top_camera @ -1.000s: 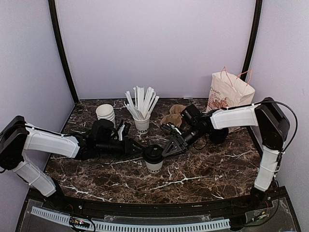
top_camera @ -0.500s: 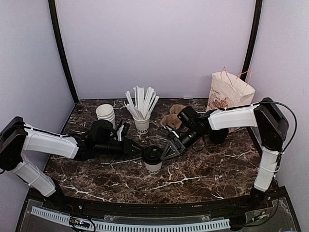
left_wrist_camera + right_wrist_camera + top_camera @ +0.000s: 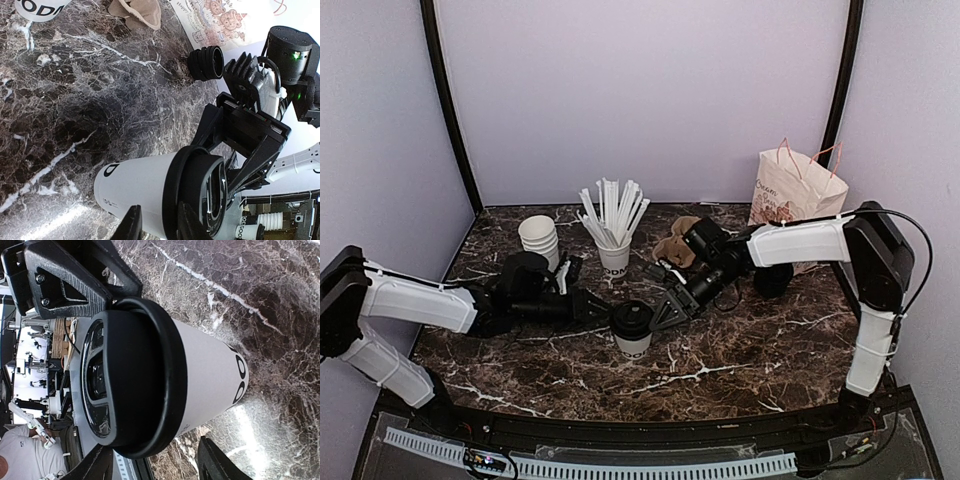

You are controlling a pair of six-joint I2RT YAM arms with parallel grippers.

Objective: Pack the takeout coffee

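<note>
Your one coffee cup (image 3: 634, 330), two grippers at it, left gripper (image 3: 605, 308) hold you cannot tell, right gripper (image 3: 660, 314) parted around it, one bag (image 3: 790, 190)

High overview, both wrist views near takeout coffee (image 3: 140, 190)

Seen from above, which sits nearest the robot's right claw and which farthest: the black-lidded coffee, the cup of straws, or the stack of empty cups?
1. Lidded coffee, at the tips of the right gripper, table centre.
2. Straw cup, farther back, centre.
3. Stacked cups, back left.
</note>
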